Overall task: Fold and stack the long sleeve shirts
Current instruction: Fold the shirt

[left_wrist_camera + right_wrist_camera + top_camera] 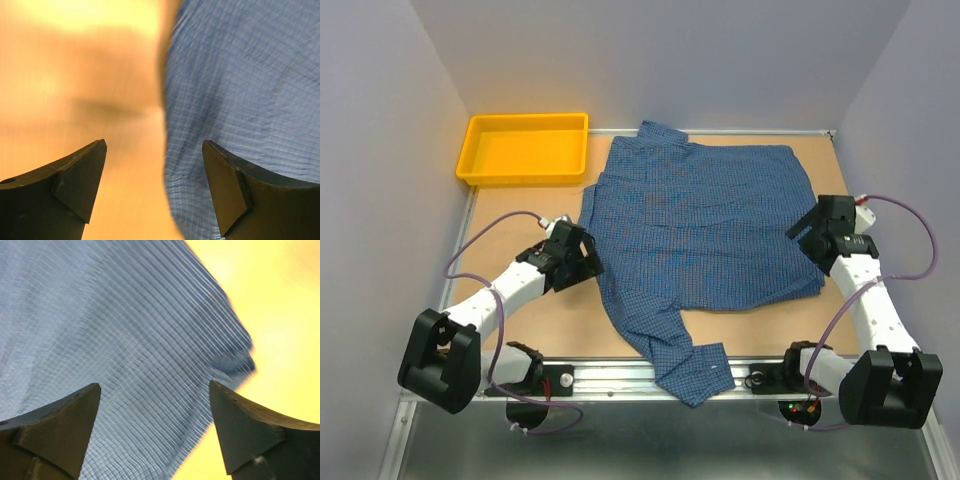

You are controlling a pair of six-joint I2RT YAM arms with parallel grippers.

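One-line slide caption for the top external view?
Blue checked shirt spread on table, sleeve trailing over near edge; left gripper and right gripper open at its sides; yellow tray far left.

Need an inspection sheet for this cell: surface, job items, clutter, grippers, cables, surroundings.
Surface: brown board table with a metal rail along the near edge.
Job's things: one blue checked shirt, spread out with its collar toward the far edge; one sleeve trails over the near rail. No second shirt seen.
Clutter: yellow tray at the far left corner, beside the shirt.
Grippers: left gripper is open at the shirt's left edge. Right gripper is open over its right edge. Neither holds cloth.
Cables: left arm's cable and right arm's cable loop free, off the shirt.
Surroundings: pale walls on three sides.
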